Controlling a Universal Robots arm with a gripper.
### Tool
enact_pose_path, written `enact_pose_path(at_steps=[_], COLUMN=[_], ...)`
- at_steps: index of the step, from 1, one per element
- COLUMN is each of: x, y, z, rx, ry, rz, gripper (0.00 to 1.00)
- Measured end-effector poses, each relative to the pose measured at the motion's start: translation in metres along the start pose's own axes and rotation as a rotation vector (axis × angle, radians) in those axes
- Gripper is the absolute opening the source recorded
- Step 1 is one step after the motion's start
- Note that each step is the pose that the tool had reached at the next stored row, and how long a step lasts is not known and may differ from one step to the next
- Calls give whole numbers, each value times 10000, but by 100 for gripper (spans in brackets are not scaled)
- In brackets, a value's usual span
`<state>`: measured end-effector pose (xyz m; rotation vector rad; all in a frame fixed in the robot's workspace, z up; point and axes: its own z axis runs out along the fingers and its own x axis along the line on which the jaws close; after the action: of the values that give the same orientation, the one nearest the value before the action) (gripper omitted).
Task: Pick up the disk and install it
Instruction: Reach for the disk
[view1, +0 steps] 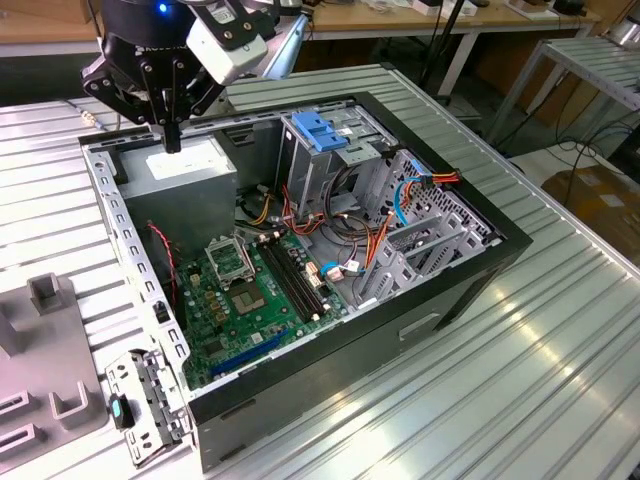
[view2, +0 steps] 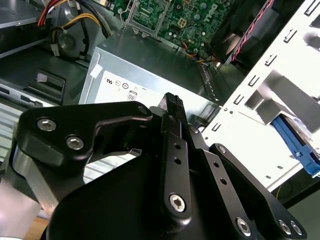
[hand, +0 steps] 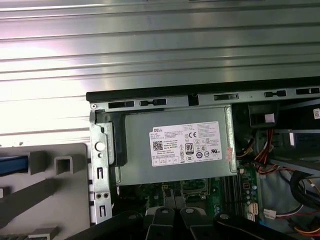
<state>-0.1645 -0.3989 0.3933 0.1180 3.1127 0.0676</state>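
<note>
My gripper (view1: 172, 140) hangs over the back left corner of the open computer case (view1: 470, 270), just above the grey power supply box (view1: 190, 175) with its white sticker. Its black fingers (view2: 172, 102) stand pressed together with nothing between them. The power supply (hand: 172, 150) lies straight below in the first wrist view. Of the disk I see a blue plastic edge (hand: 11, 165) on the grey fixture (hand: 55, 190) outside the case wall, and again a blue plastic edge (view2: 299, 146) in the second wrist view. Part of the disk's metal body is in view there too.
A tall metal drive cage with a blue plastic top (view1: 322, 132) stands at the case's far side. The green motherboard (view1: 245, 295) and bundles of cables (view1: 370, 240) lie inside. The perforated case wall (view1: 125, 245) separates my gripper from the grey fixture (view1: 45, 350). Ribbed metal table (view1: 540, 380) surrounds everything.
</note>
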Motion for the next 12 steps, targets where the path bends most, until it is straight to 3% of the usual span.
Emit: enact_pose_path(at_steps=[12], x=[73], y=[-6], z=[-2], rx=[0], ry=[0], rz=[0], gripper=[11])
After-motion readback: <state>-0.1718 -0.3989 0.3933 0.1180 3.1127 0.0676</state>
